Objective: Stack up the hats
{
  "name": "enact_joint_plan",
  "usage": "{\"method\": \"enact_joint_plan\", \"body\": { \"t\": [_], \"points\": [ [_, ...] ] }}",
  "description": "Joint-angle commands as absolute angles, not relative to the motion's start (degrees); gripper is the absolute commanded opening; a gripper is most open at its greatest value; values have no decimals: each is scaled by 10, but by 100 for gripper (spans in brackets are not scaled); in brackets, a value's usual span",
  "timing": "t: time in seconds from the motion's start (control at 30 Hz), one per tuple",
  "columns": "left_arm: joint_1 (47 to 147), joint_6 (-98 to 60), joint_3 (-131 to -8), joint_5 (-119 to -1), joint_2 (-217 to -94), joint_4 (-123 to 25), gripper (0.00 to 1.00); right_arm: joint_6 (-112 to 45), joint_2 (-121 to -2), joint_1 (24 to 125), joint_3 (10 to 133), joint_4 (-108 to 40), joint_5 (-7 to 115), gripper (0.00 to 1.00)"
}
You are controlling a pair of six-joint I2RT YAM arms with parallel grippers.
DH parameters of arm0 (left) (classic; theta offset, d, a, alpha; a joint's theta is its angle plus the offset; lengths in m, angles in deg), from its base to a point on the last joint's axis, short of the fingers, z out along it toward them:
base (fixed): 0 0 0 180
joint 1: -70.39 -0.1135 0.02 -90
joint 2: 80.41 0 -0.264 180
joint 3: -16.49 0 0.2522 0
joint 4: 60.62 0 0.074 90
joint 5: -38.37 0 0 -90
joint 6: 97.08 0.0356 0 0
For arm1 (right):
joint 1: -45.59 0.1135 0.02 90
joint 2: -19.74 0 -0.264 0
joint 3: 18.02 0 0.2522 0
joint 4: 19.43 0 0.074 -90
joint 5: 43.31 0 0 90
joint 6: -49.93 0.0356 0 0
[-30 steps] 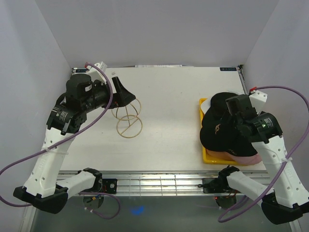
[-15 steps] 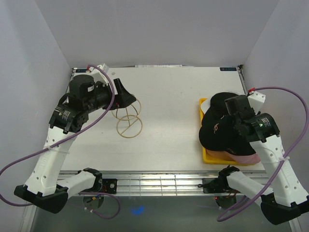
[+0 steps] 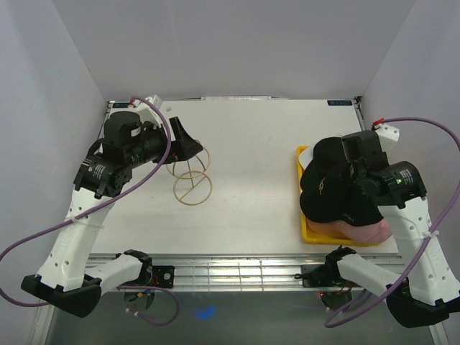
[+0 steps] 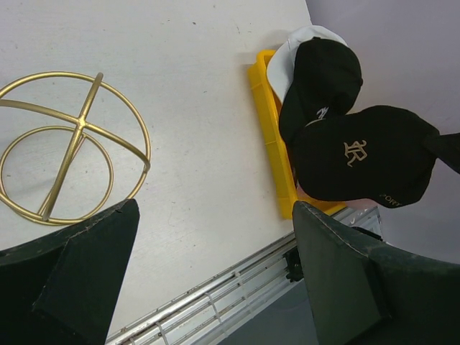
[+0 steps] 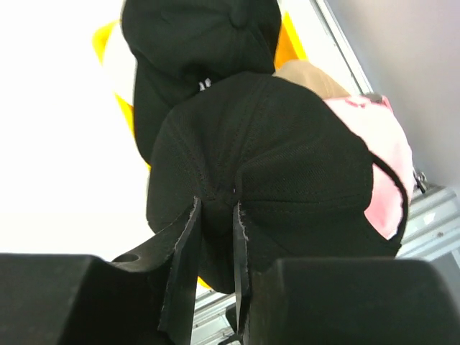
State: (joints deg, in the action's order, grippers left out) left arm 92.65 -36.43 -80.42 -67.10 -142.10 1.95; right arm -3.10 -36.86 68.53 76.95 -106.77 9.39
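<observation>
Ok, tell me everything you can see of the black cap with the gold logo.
The black cap with the gold logo is fabric, panel seams meeting at the crown, a gold mark in front and gold lettering near its edge. It lies topmost on the pile in the yellow tray, over the pink cap and partly over a second black cap. The right claw pinches its crown.

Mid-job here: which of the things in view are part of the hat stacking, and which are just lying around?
Job: gold-logo black cap, pinched by the right gripper; second black cap; pink cap; tan cap; white fabric under the second black cap, cap or brim unclear.
Also part of the job: gold wire stand; yellow tray they sit in.
</observation>
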Motion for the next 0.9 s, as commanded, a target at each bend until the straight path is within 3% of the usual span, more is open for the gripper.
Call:
{"method": "enact_joint_plan", "body": {
  "t": [0.0, 0.37, 0.6, 0.87],
  "points": [
    [928, -362, -810, -662, -1420, 11, 98, -62, -378, 684, 836, -1075, 94, 8],
    [928, -419, -860, -617, -1447, 2, 98, -177, -461, 684, 987, -1013, 283, 8],
    [928, -493, -1004, -611, -1490, -33, 98, -185, -553, 684, 1093, -962, 451, 8],
    [928, -554, -1069, -604, -1483, -137, 98, -142, -614, 698, 1125, -758, 671, 8]
  ]
}}
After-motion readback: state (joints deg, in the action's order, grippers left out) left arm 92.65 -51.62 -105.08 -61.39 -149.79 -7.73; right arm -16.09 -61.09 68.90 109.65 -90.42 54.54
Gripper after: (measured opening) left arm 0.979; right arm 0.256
